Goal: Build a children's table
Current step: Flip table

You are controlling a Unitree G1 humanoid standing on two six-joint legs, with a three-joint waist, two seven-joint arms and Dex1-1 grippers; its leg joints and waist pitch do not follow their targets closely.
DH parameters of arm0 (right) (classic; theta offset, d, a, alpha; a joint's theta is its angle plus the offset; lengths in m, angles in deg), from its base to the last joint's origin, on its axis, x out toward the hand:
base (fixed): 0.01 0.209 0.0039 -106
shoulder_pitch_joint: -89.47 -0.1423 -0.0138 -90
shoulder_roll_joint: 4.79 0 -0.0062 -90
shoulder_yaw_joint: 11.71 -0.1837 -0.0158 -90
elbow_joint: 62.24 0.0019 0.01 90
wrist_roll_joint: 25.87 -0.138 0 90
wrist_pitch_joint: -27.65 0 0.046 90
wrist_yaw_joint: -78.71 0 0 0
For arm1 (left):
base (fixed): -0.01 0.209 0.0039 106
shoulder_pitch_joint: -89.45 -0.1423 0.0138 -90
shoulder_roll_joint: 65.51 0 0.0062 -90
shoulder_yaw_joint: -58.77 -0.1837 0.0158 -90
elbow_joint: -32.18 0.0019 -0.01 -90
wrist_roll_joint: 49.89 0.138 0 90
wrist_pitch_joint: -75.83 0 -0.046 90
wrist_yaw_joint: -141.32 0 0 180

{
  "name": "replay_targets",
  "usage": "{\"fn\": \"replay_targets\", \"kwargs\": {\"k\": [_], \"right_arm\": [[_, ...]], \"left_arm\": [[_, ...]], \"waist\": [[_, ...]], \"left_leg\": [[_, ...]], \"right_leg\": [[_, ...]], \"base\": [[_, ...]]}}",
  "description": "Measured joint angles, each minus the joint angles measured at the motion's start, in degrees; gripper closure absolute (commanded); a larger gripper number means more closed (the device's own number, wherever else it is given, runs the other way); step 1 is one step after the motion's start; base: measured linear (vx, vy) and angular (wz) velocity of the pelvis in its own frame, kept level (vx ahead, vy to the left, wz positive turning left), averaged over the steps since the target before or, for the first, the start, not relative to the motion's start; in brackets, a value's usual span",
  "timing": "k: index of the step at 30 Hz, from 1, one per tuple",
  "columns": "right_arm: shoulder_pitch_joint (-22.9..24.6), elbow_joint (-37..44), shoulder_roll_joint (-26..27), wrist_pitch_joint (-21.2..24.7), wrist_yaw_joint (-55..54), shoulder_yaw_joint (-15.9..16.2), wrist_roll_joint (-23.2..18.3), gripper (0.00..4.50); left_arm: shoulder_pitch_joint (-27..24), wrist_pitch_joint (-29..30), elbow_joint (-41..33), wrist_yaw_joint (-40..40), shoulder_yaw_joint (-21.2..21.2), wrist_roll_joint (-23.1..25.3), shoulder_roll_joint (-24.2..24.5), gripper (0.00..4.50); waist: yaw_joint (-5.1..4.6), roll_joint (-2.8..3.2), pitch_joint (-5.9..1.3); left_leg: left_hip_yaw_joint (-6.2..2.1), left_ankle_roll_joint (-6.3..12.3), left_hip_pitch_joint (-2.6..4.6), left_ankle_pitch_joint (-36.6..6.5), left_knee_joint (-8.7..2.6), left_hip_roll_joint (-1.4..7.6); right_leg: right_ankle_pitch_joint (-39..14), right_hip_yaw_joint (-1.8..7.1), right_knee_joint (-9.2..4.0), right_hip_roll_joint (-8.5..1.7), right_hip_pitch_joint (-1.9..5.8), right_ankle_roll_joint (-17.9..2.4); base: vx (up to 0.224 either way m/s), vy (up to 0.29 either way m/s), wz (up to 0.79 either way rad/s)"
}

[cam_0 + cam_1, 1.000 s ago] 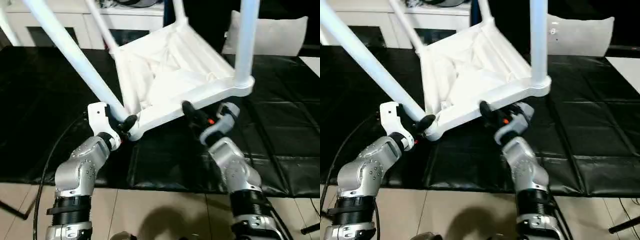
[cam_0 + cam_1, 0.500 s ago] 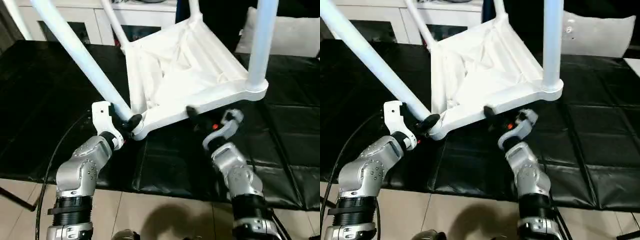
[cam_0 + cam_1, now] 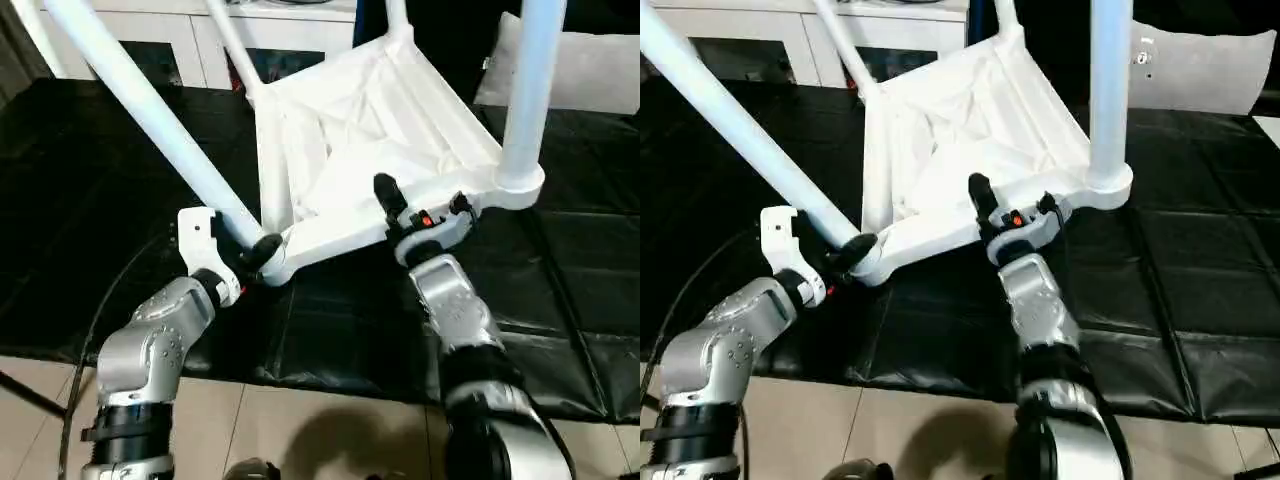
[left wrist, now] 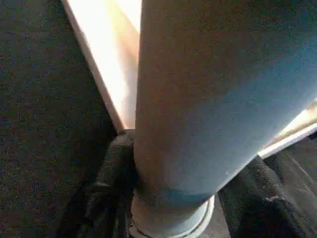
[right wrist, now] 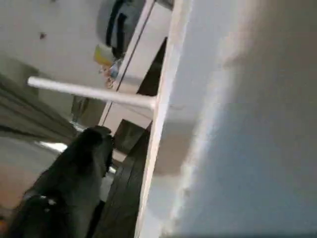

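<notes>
Both eye views look forward and down from the head, a slight sideways offset apart, sharing the upturned all-white plastic children's table (image 3: 370,130). Left wrist view sits tight against a round white leg (image 4: 213,99); right wrist view hugs the table's edge.

The tops of the long legs (image 3: 150,110) of the children's table (image 3: 370,140) are cut off, and one finger of the right gripper (image 3: 415,215) is hidden behind the table's rim.

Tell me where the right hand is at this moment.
In the left eye view, the right hand is right of centre, its fingers straddling the near edge of the upturned children's table, close to the leg on that side.
</notes>
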Motion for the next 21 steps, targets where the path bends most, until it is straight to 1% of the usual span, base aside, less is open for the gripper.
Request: {"fn": "replay_targets", "kwargs": {"k": [2, 3, 4, 5, 10, 17, 21], "right_arm": [[-0.4, -1.4, 0.0, -0.2, 0.5, -0.5, -0.5, 0.74], [-0.4, -1.7, 0.0, -0.3, 0.7, -0.5, -0.6, 0.74], [-0.4, -2.0, 0.0, -0.4, 1.1, -0.5, -0.7, 0.97], [-0.4, -2.1, 0.0, -0.4, 1.2, -0.5, -0.7, 0.97], [-0.4, -3.3, -0.3, 0.5, 2.8, -1.1, -0.8, 1.40], [-0.5, -4.4, -0.6, 0.2, 3.5, -1.1, -0.6, 2.04], [-0.5, -4.4, -0.6, 0.2, 3.5, -1.2, -0.6, 2.31]], "left_arm": [[-0.3, 0.2, -0.6, 0.0, -0.2, 0.0, 0.3, 2.45], [-0.4, 0.2, -0.7, 0.0, -0.2, 0.0, 0.3, 2.45], [-0.5, 0.2, -0.8, 0.0, -0.2, 0.0, 0.3, 2.45], [-0.6, 0.2, -0.8, 0.0, -0.2, 0.0, 0.2, 2.45], [-1.0, 0.2, -1.2, 0.1, -0.2, 0.0, 0.2, 2.45], [-1.2, 0.2, -1.4, 0.1, -0.2, 0.0, 0.3, 2.45], [-1.3, 0.2, -1.5, 0.2, -0.2, 0.0, 0.3, 2.45]], "waist": [[-0.15, -0.01, -0.01], [-0.15, -0.01, -0.01], [-0.13, -0.01, -0.01], [-0.11, -0.01, -0.01], [-0.07, -0.03, -0.02], [0.00, -0.03, -0.02], [0.00, -0.03, -0.02]], "left_leg": [[0.01, 0.00, 0.01, 0.0, 0.02, 0.01], [0.02, 0.00, 0.01, 0.0, 0.03, 0.01], [0.02, 0.01, 0.01, 0.0, 0.06, 0.02], [0.02, 0.01, 0.01, 0.0, 0.08, 0.02], [0.02, 0.01, 0.00, 0.0, 0.16, 0.03], [0.02, 0.27, 0.00, 0.2, 0.16, 0.04], [0.02, 0.28, -0.01, 0.2, 0.17, 0.04]], "right_leg": [[0.0, 0.00, 0.04, 0.00, -0.02, 0.0], [0.0, 0.00, 0.08, 0.00, -0.02, 0.0], [0.0, 0.00, 0.12, 0.00, -0.03, 0.0], [0.0, 0.00, 0.14, 0.00, -0.03, 0.0], [0.0, 0.01, 0.17, 0.00, -0.03, 0.0], [0.0, 0.01, 0.19, 0.00, -0.04, 0.0], [0.0, 0.01, 0.19, 0.00, -0.05, 0.0]], "base": [[0.000, 0.000, 0.00], [0.000, 0.000, 0.00], [0.000, 0.000, 0.00], [0.000, 0.000, 0.00], [0.000, 0.000, 0.00], [0.000, 0.000, 0.00], [0.000, 0.000, 0.00]]}}
